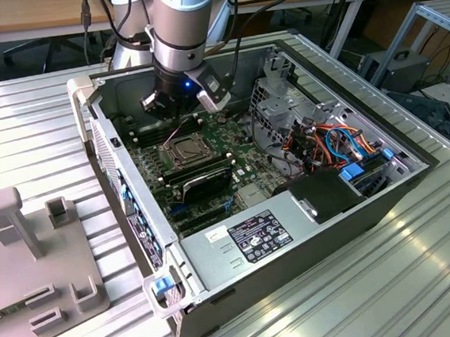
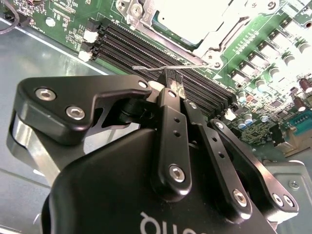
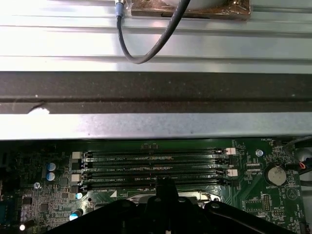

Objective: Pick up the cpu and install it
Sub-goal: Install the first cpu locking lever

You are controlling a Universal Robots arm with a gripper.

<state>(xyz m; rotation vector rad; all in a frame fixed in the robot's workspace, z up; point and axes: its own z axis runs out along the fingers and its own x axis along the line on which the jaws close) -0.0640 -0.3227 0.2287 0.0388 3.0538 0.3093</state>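
Observation:
My gripper (image 1: pixel 178 113) hangs inside the open computer case (image 1: pixel 417 174), just behind the square metal-framed socket (image 1: pixel 183 149) on the green motherboard. Its black fingers are shut together in both wrist views (image 2: pixel 171 80) (image 3: pixel 165 184). The fingertips sit at a thin wire lever (image 2: pixel 146 68) that stands raised from the socket's corner, out over the memory slots, and they seem to touch it. A pale silver-grey face, which I take for the cpu (image 2: pixel 195 22), lies flat inside the socket frame (image 2: pixel 214 48). Nothing is held between the fingers.
Empty black memory slots (image 3: pixel 156 165) run beside the socket, with long black memory sticks (image 1: pixel 198 175) on its other side. A drive cage with orange and blue cables (image 1: pixel 342 145) and a power supply (image 1: pixel 248 238) fill the case. A grey fixture (image 1: pixel 34 258) stands at the exterior view's left.

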